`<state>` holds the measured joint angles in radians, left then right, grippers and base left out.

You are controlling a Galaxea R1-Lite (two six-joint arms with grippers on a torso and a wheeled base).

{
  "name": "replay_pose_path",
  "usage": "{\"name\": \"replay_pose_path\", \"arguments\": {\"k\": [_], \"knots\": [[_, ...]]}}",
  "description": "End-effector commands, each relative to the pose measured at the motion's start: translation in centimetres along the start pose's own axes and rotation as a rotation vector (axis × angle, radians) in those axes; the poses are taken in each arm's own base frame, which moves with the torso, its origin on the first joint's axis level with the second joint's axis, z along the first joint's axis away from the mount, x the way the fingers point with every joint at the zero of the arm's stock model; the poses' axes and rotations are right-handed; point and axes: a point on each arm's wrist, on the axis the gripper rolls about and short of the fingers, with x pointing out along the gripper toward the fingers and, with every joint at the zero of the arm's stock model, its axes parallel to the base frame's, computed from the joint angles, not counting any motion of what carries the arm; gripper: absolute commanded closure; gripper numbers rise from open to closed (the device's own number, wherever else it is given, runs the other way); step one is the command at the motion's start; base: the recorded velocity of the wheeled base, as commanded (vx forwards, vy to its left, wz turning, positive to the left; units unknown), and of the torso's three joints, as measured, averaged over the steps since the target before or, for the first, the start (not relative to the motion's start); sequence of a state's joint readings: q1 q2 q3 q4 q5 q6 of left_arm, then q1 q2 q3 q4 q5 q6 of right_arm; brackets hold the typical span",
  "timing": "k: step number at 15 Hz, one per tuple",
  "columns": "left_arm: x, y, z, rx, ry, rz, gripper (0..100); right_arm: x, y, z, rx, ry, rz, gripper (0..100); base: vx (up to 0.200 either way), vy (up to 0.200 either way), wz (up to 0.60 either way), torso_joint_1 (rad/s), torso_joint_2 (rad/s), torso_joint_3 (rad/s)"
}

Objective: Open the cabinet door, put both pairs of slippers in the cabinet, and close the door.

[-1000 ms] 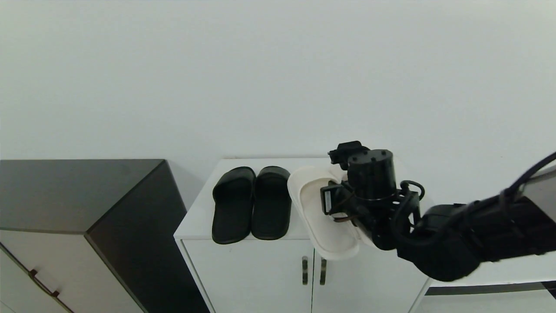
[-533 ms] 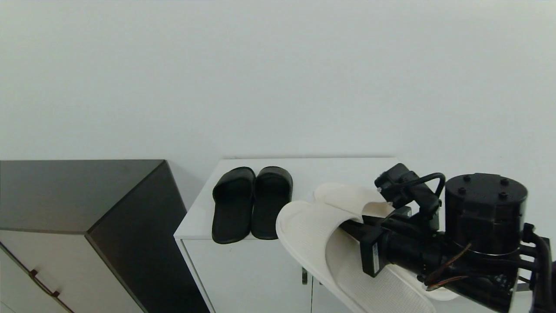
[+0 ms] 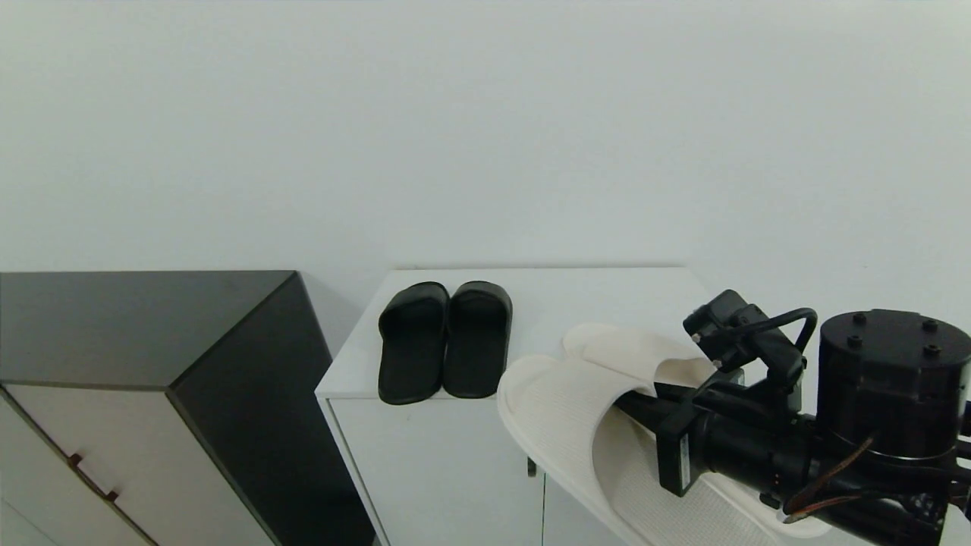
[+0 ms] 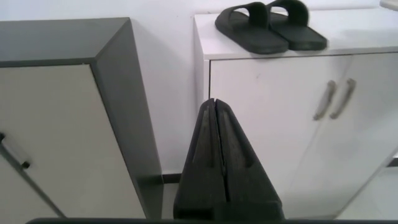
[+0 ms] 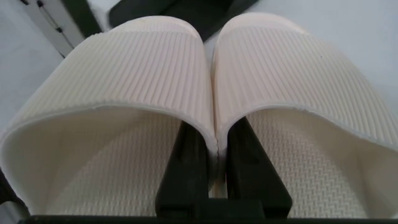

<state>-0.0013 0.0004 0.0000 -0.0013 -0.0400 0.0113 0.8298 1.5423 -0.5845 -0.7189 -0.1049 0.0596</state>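
A pair of white slippers (image 3: pixel 576 413) hangs in the air in front of the white cabinet (image 3: pixel 607 296), off its right front edge. My right gripper (image 3: pixel 645 402) is shut on them, one finger inside each slipper, pinching their inner walls together (image 5: pixel 214 124). A pair of black slippers (image 3: pixel 445 340) lies side by side on the cabinet top at its left front, also seen from the left wrist (image 4: pixel 270 25). The cabinet's two doors (image 4: pixel 280 124) are closed, with their handles (image 4: pixel 334 99) at the middle. My left gripper (image 4: pixel 215 106) is shut and empty, low in front of the cabinet's left side.
A dark cabinet (image 3: pixel 152 326) with pale doors stands right beside the white cabinet on the left. A bare wall rises behind both. The right half of the white cabinet's top is bare.
My right gripper has lifted the white slippers off the cabinet top and drawn them toward me and to the right. The head view has shifted slightly.
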Motion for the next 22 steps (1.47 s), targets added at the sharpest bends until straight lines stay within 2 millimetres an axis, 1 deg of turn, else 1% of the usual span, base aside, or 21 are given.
{"name": "replay_pose_path", "arguments": {"k": [1,6,7,13,18,20,22], "knots": [[0.0,0.0,0.0,-0.001,0.001,0.0,100,-0.2,0.0,-0.2,0.0,0.005,0.0,100,-0.2,0.0,0.0,-0.017,0.0,0.007],[0.0,0.0,0.0,-0.001,0.001,0.0,100,-0.3,0.0,-0.3,0.001,0.008,0.002,100,-0.2,0.0,0.0,0.001,0.0,0.003],[0.0,0.0,0.0,-0.001,0.001,0.0,100,-0.3,-0.1,-0.7,-0.002,0.019,0.004,100,-0.2,0.0,0.0,-0.007,0.0,0.002],[0.0,0.0,0.0,-0.002,0.001,0.001,100,-0.3,-0.1,-0.9,-0.004,0.027,0.008,100,0.0,0.0,0.0,0.0,0.0,0.0],[0.0,0.0,0.0,-0.002,0.001,0.001,100,-0.4,-0.1,-1.4,-0.002,0.045,0.006,100,0.0,0.0,0.0,0.0,0.0,0.0],[0.0,0.0,0.0,-0.002,0.001,0.001,100,-0.4,-0.7,-1.5,0.001,0.051,-0.012,100,0.0,0.0,0.0,0.0,0.0,0.0],[0.0,0.0,0.0,-0.002,0.001,0.001,100,-0.1,-0.7,-1.8,0.0,0.063,-0.013,100,0.0,0.0,0.0,0.0,0.0,0.0]]}}
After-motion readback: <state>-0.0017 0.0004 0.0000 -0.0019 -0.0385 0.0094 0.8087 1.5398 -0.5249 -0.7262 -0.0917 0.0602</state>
